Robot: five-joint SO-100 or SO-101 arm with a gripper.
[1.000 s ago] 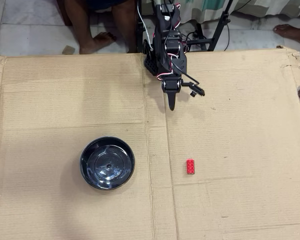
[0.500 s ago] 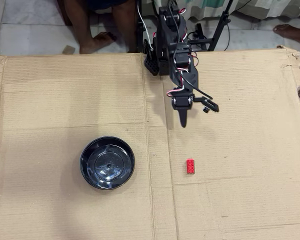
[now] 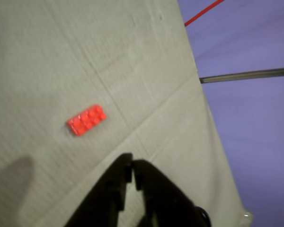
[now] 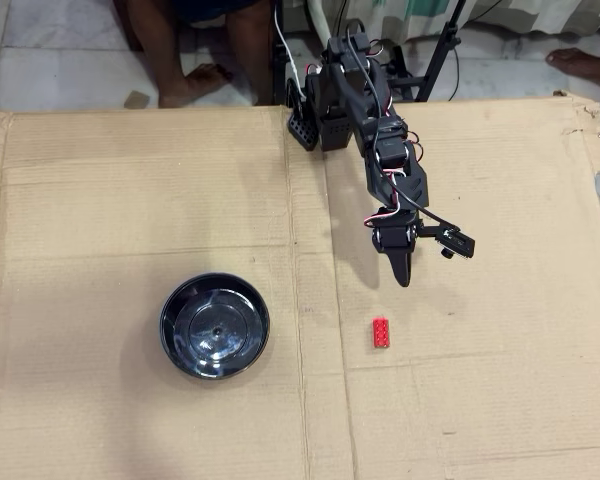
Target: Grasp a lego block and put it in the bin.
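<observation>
The small bright red rectangular plastic lego block is lying flat on the tabletop, a sheet of brown corrugated cardboard, with its studded face turned up; in the wrist view the lego block is sitting up and to the left of the black fingertips, apart from them, and no lettering on its studs can be read through the blur. The black two-finger gripper is hanging just above the block in the overhead view, not touching it, and its jaws are pressed together with nothing between them, as the gripper is showing in the wrist view. The round glossy black shallow bin is resting well to the left of the block in the overhead view, with nothing lying inside it. A cardboard crease is running between the two.
</observation>
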